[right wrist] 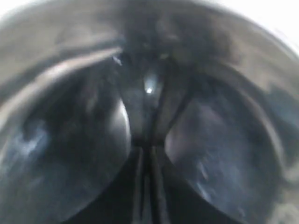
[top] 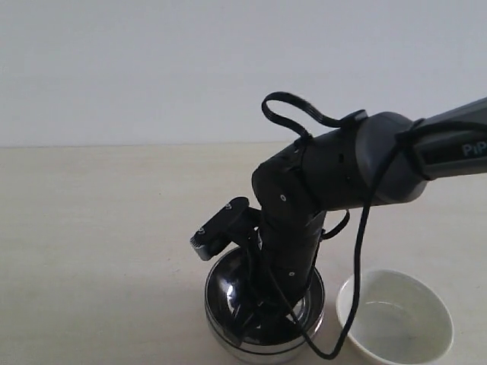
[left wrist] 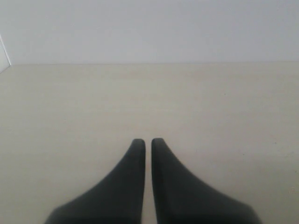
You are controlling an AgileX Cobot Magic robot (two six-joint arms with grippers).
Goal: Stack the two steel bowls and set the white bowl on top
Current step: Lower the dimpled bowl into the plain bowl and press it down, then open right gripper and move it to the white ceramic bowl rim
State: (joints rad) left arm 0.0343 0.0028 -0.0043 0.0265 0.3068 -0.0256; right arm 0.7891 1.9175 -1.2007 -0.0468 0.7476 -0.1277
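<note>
A shiny steel bowl [top: 225, 293] stands at the near edge of the table. A second rim band shows under it, so two steel bowls may sit nested; I cannot tell for sure. My right gripper [top: 253, 313] reaches down inside it, shut, with nothing between its fingers. In the right wrist view the gripper [right wrist: 148, 141] points at the mirrored inner wall of the steel bowl [right wrist: 60, 154]. The white bowl [top: 396, 315] sits upright on the table just right of the steel one, apart from it. My left gripper [left wrist: 148, 141] is shut over bare table and holds nothing.
The right arm [top: 358, 163] with its looping black cable [top: 358, 251] comes in from the right, passing above the white bowl. The beige table [top: 99, 228] runs back to a pale wall [top: 152, 68].
</note>
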